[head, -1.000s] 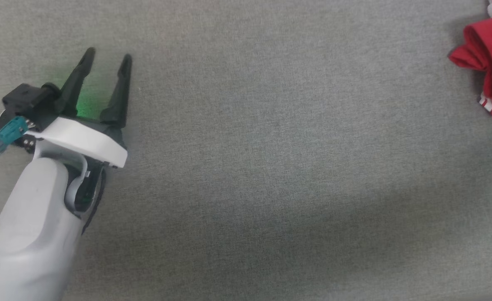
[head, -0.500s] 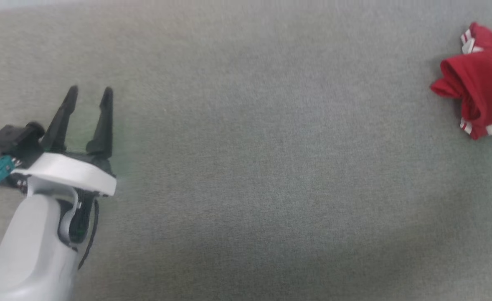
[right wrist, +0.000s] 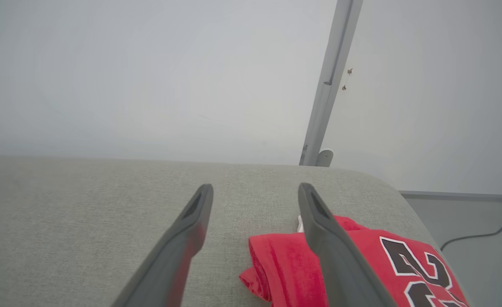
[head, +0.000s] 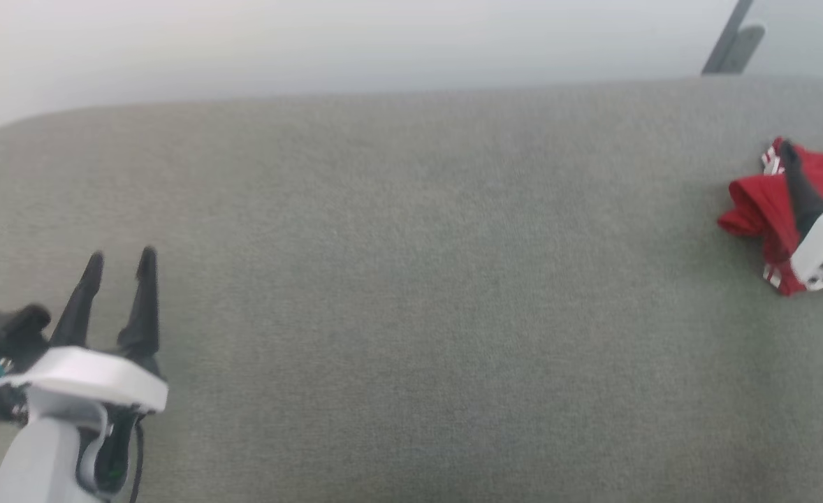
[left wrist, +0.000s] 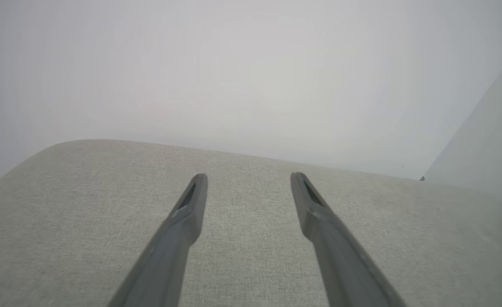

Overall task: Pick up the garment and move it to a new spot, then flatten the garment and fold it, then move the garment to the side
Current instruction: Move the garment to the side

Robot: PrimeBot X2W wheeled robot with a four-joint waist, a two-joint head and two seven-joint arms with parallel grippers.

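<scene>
- The left pincer (head: 121, 256) is at the left, over the gray worktop (head: 411, 279). Its fingers are wide apart and hold nothing.
- The garment (head: 754, 209) lies bunched up at the far right, well apart from that pincer.
- The right pincer (head: 817, 145) is over the garment, wide open, gripping nothing.
- A gray pole (head: 729, 38) stands behind the worktop.

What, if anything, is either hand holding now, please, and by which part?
Nothing is held: the left hand is open over the grey surface, the right hand open over the garment.
</scene>
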